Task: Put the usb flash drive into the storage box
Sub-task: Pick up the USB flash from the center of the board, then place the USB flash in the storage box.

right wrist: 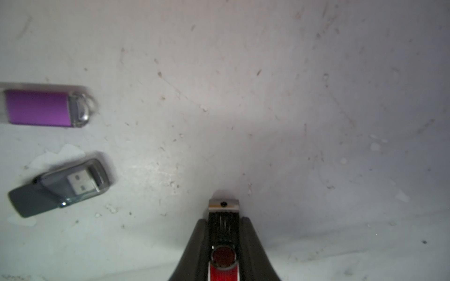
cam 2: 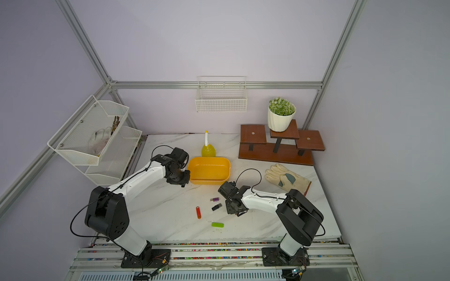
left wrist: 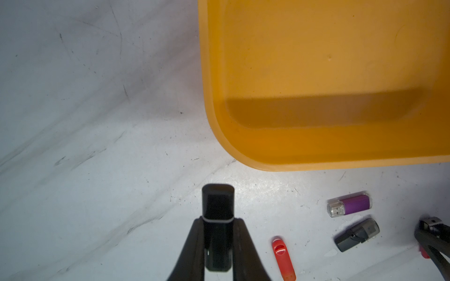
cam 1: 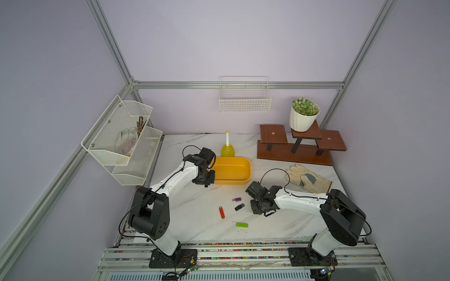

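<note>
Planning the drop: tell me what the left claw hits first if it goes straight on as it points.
Probably the white marble tabletop, just outside the shallow yellow-orange plastic storage box; the black USB flash drive it holds would touch first. Depth is unclear.

We find the box (cam 1: 231, 181) at the rear middle of the surface (cam 1: 190, 206), with the bottle (cam 1: 227, 150) just behind it. At the rear right sits the stand (cam 1: 292, 155), the pot (cam 1: 302, 121) on its middle step and the glove (cam 1: 308, 178) before it. The basket (cam 1: 244, 102) hangs on the back wall and the rack (cam 1: 121, 143) on the left wall.

Four drives lie before the box, apart from it. The second drive (cam 1: 239, 207) lies just before the rear drive (cam 1: 236, 199). The left drive (cam 1: 221, 212) lies to their left, and the front drive (cam 1: 242, 224) is nearest us.

The left fingers (left wrist: 193, 245) sit beside the box's front left corner, a fifth drive (left wrist: 218, 219) between them. The right fingers (right wrist: 198, 243), just right of the rear pair, grip a sixth drive (right wrist: 223, 219).
</note>
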Tool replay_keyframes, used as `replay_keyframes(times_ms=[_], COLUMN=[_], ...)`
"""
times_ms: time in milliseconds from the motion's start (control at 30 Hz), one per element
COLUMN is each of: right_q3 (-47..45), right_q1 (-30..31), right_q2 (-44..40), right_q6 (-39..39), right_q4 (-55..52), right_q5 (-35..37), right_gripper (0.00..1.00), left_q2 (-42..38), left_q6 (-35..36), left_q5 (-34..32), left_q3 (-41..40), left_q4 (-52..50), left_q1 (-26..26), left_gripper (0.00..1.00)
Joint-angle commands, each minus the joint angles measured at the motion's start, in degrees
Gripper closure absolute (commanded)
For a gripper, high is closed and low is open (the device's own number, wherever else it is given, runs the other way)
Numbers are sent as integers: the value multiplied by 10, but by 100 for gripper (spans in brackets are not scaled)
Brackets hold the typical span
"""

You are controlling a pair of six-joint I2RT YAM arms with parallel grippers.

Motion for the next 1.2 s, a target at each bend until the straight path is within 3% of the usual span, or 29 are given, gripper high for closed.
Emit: replay_keyframes(times_ms=[0,233,700,1167], right_q3=[45,187,472,538], right_q1=[4,0,-81,-112], right_q2=[-36,-46,202,330], right_q6=[9,8,-81,-96], right_q4=[-71,-166,-135,-84], right_q5=[16,81,41,21], right_gripper=[100,100,100,100], left_q2=[3,25,23,37], left_q6=[12,23,50,58], left_q5=[1,2,25,34], left_q3=[27,79,124,132], left_q4=[-9,-44,-67,-70], left_q1=[1,12,94,106], left_gripper=[100,100,100,100])
